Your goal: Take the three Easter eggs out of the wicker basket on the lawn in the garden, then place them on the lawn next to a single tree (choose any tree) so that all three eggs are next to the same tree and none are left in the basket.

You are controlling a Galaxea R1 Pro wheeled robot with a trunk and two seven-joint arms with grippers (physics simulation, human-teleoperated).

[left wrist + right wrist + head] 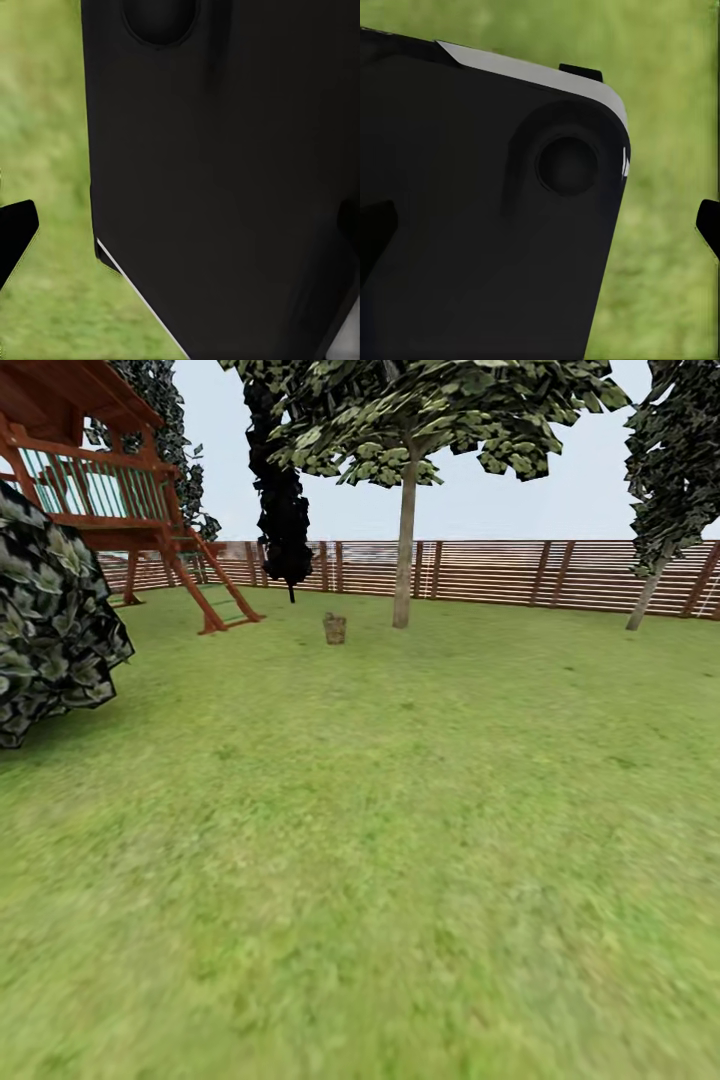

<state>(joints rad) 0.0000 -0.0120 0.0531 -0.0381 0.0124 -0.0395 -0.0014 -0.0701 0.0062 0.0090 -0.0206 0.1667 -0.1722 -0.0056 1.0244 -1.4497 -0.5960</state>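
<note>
Far across the lawn [380,840] stands the small brown wicker basket [334,628], a little left of the tree [404,530] with the straight pale trunk and broad canopy. The Easter eggs are too small to make out at this distance. In the left wrist view my left gripper [180,225] is open, its dark fingertips [16,229] at the picture's edges, with a black part of my own body close in front of it. My right gripper [540,229] is open too, one fingertip [709,225] against grass, and it holds nothing.
A red-brown wooden play tower with a ladder [110,490] stands at the back left, and a dark leafy bush [50,620] sits close on the left. A narrow dark columnar tree [282,500] rises behind the basket. The slatted fence [500,572] closes the garden.
</note>
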